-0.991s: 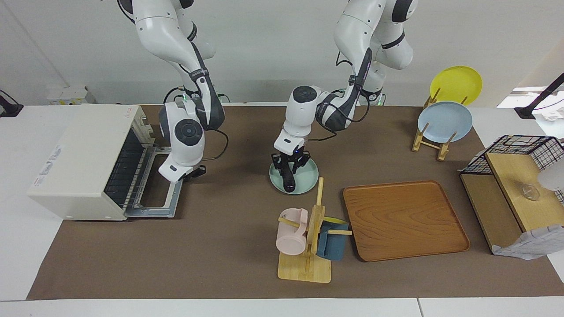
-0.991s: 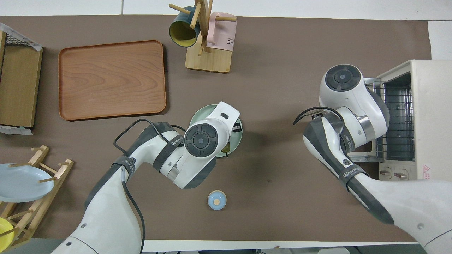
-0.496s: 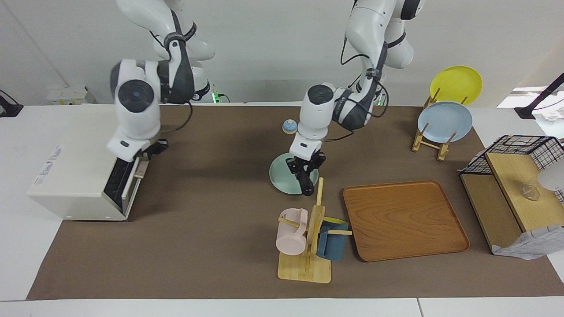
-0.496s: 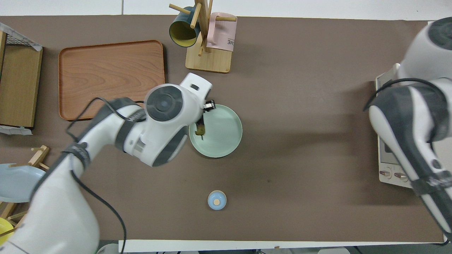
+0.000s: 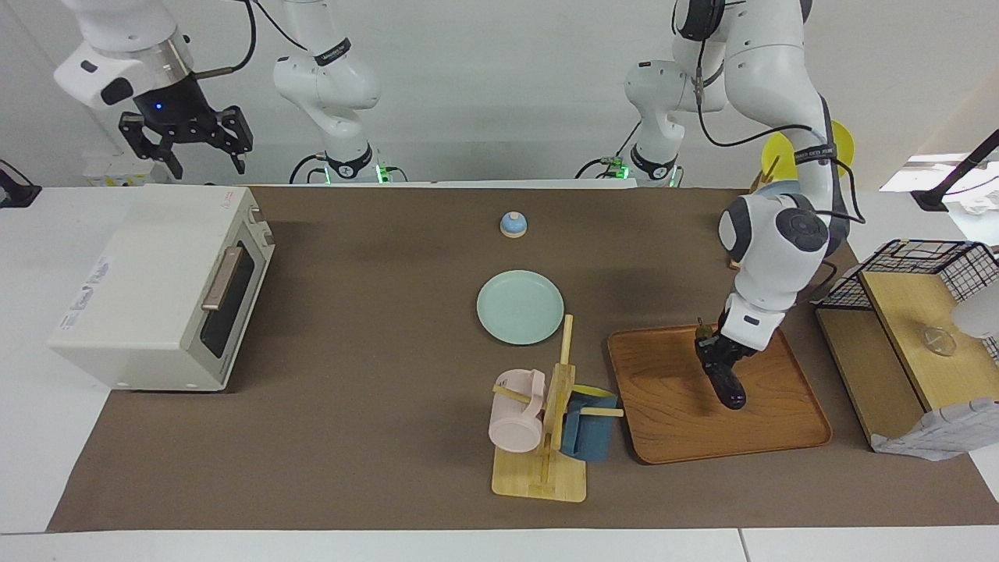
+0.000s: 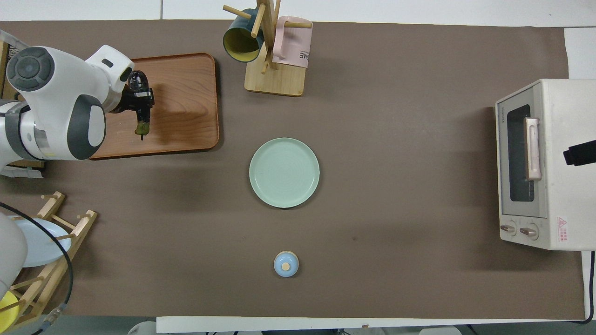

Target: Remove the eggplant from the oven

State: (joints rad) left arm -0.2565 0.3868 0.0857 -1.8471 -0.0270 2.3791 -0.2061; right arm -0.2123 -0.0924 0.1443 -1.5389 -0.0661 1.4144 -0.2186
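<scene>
The eggplant, dark purple with a greenish stem, hangs tilted in my left gripper, which is shut on it low over the wooden tray. Its tip is close to the tray's surface; I cannot tell if it touches. In the overhead view the left gripper and the eggplant are over the tray. The cream-white oven stands at the right arm's end of the table with its door closed. My right gripper is open and empty, raised high above the oven.
An empty green plate lies mid-table. A mug rack with a pink and a blue mug stands beside the tray. A small blue knobbed lid sits nearer the robots. A plate rack and a wire basket on wooden shelves are at the left arm's end.
My left gripper carried the eggplant from the green plate to over the wooden tray. The oven door went from open to closed, and my right gripper rose high above the oven.
</scene>
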